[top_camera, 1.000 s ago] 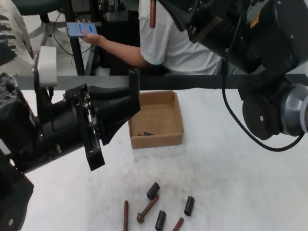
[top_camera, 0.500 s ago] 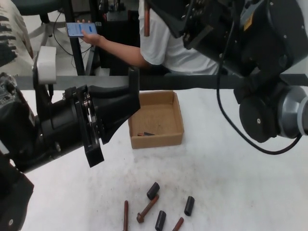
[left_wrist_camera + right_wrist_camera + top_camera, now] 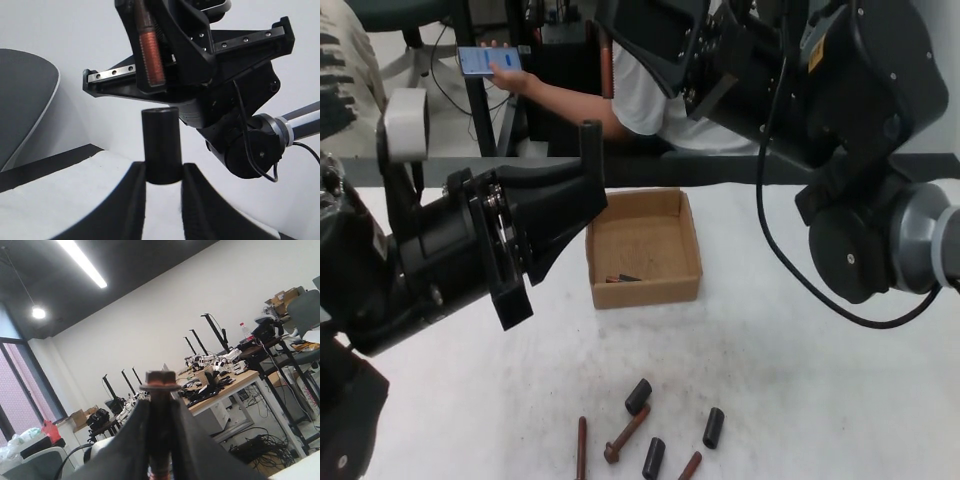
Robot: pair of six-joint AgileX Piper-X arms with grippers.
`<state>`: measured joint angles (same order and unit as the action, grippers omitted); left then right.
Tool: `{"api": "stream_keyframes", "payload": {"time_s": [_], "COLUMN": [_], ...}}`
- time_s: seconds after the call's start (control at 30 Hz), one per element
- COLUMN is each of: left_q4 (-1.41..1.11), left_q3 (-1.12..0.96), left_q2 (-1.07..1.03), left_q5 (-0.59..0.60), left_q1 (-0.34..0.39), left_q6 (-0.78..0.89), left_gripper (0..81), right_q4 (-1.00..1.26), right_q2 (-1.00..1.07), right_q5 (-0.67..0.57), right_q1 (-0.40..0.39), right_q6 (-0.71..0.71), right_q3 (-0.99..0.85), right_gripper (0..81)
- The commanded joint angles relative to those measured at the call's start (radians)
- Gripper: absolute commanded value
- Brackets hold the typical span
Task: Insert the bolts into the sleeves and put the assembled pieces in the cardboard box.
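A black cylindrical sleeve [image 3: 161, 145] stands upright, open end up, pinched in the left gripper [image 3: 162, 172]. Just above it, not touching, a copper-coloured threaded bolt [image 3: 150, 55] hangs thread-down, clamped in the right gripper [image 3: 159, 415]. The open brown cardboard box [image 3: 645, 292] sits at centre, with one copper-and-black piece [image 3: 622, 278] lying against its near wall. Nearer than the box lie three loose black sleeves [image 3: 638, 396] and three loose bolts [image 3: 626, 434].

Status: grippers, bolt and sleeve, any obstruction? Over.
Left gripper shut on sleeve. Right gripper shut on bolt. Bolt tip short of sleeve mouth, not inserted. Nothing between them.
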<state>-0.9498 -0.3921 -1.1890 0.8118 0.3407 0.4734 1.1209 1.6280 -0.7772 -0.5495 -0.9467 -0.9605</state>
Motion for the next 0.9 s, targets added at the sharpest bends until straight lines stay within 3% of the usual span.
{"api": "stream_keyframes", "payload": {"time_s": [0.0, 0.27, 0.87], "left_q4": [-0.020, -0.020, -0.020], "left_q3": [-0.002, -0.002, -0.002], "left_q2": [0.003, 0.003, 0.003], "left_q5": [-0.018, -0.033, -0.033], "left_q1": [0.009, 0.049, 0.049], "left_q6": [0.020, 0.018, 0.005], "left_gripper": [0.3, 0.3, 0.3], "right_q4": [0.006, -0.017, -0.018], "right_q2": [-0.007, -0.007, -0.007], "right_q5": [0.017, 0.016, -0.019], "right_q1": [-0.008, -0.022, -0.020], "right_q6": [0.010, 0.027, 0.027], "right_q3": [-0.013, -0.013, -0.013], "right_gripper": [0.8, 0.8, 0.8]}}
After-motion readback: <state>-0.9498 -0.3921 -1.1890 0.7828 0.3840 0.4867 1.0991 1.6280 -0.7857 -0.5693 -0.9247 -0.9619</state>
